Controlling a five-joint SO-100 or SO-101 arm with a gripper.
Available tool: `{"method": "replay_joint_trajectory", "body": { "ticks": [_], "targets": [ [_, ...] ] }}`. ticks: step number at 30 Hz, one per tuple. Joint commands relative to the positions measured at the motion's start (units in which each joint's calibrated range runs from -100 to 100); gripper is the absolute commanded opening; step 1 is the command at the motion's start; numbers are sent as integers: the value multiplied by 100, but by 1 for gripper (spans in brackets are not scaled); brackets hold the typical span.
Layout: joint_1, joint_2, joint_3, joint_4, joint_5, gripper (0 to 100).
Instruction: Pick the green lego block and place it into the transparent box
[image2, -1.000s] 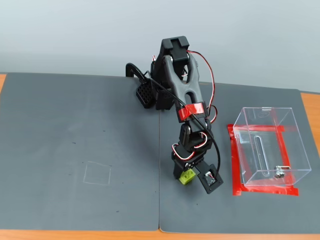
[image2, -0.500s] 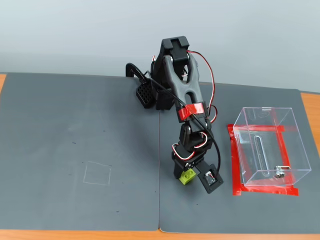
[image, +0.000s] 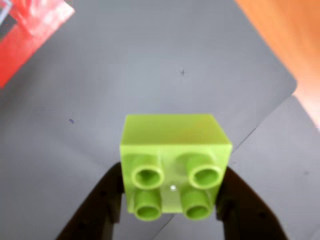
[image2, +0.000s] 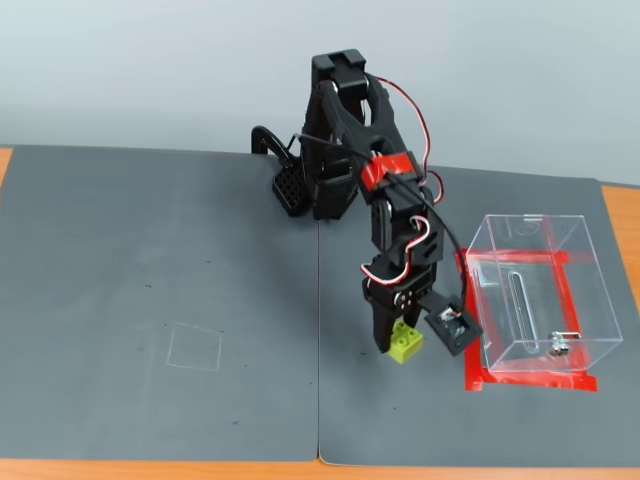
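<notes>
Above the grey mat (image2: 180, 260), gripper (image2: 398, 343) fingers clamp the green lego block (image: 174, 162) (studs toward the wrist camera) beside the transparent box (image2: 540, 290).

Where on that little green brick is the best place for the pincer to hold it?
On its two flat opposite side walls, coming from above the studded top, I'd judge. The wrist view shows the green lego block already held that way: one dark finger against each smooth side, the studs left free. Those walls are parallel, so the pincer presses squarely without slipping.

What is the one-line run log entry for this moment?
gripper: shut on green lego block | block: lifted | transparent box: empty
</notes>
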Motion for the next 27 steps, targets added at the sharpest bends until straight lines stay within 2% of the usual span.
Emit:
{"method": "replay_joint_trajectory", "body": {
  "ticks": [1, 19, 27],
  "targets": [
    [-55, -578, -153, 31, -1, 6],
    [-651, -1765, -153, -21, -32, 6],
    [-1323, -1833, -352, -99, -32, 6]
  ]
}}
